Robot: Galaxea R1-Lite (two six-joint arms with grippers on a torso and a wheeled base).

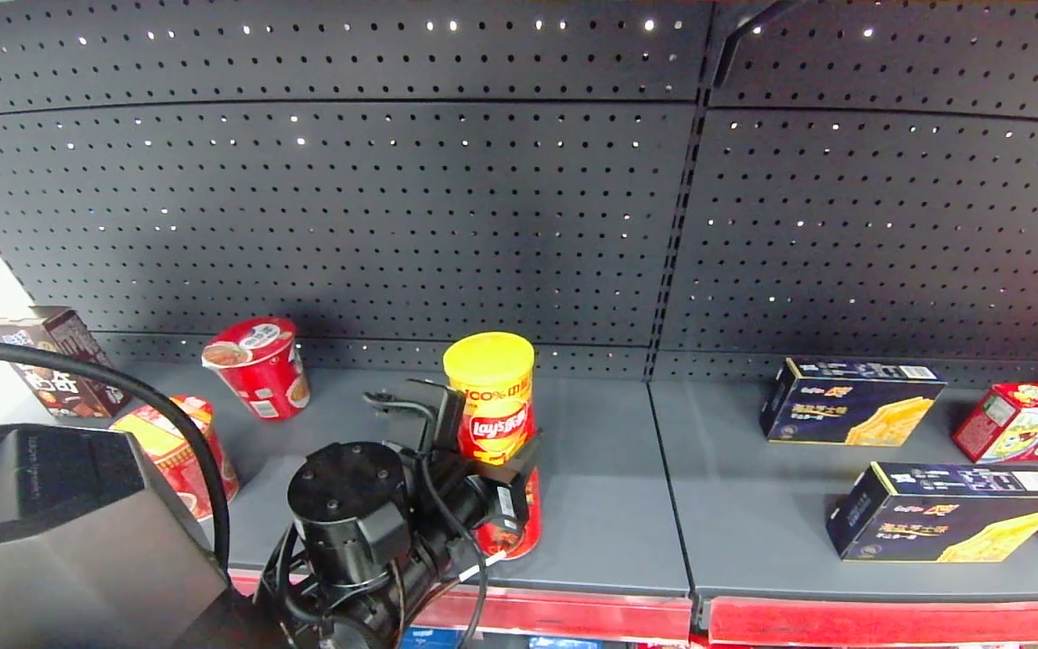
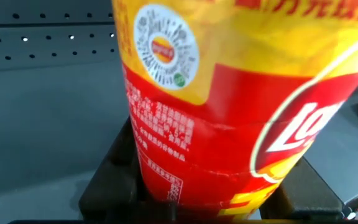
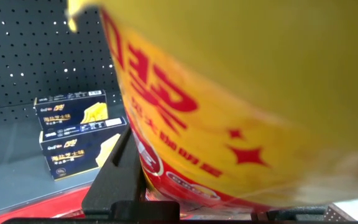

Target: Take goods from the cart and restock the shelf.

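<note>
A tall chips can with a yellow lid and a red and yellow body stands upright on the grey shelf, near its front edge. My left gripper is shut on the can's middle from the near side. In the left wrist view the can sits between the dark fingers of that gripper. My right gripper is shut on another yellow and red package, held in front of the shelf.
Left of the can are a red noodle cup, a tilted cup and a brown box. The right bay holds two dark blue boxes and red boxes. A red strip edges the shelf front.
</note>
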